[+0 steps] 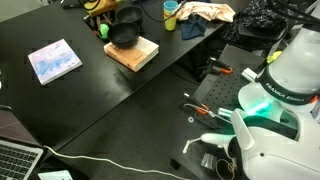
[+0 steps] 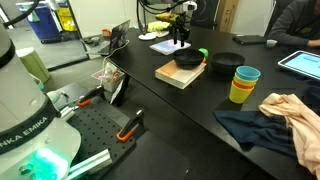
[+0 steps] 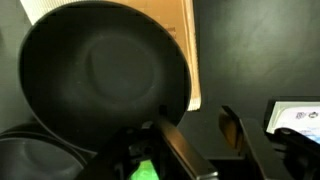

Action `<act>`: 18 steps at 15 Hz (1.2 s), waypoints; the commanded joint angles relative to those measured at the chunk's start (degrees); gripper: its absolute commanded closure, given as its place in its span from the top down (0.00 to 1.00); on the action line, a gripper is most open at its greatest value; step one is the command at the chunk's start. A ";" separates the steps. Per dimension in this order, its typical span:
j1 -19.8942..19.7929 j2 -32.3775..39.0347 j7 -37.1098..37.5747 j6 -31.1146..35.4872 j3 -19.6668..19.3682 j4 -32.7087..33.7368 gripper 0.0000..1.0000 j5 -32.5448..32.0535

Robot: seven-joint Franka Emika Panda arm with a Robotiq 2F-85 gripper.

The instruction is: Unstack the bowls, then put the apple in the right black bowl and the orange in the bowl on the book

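Note:
One black bowl (image 2: 188, 61) sits on the tan book (image 2: 178, 76). It fills the wrist view (image 3: 105, 70), with the book's edge (image 3: 185, 45) beside it. The other black bowl (image 2: 226, 62) stands on the table beside the book and shows at the lower left of the wrist view (image 3: 28, 155). The green apple (image 2: 202, 54) lies beside the bowls; it also shows in an exterior view (image 1: 103, 30) and the wrist view (image 3: 145, 171). My gripper (image 2: 180, 38) hovers above the bowl on the book, open and empty (image 3: 215, 150). I cannot make out the orange.
Stacked yellow and teal cups (image 2: 243, 84), a tan cloth (image 2: 292, 112) and a dark cloth (image 2: 252, 130) lie on the table. A thin blue-and-pink book (image 1: 55, 61) lies apart. A tablet (image 2: 303, 63) is near the far edge.

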 commanded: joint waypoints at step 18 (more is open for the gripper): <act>-0.21 21.64 3.68 6.42 -14.71 27.82 1.00 -6.13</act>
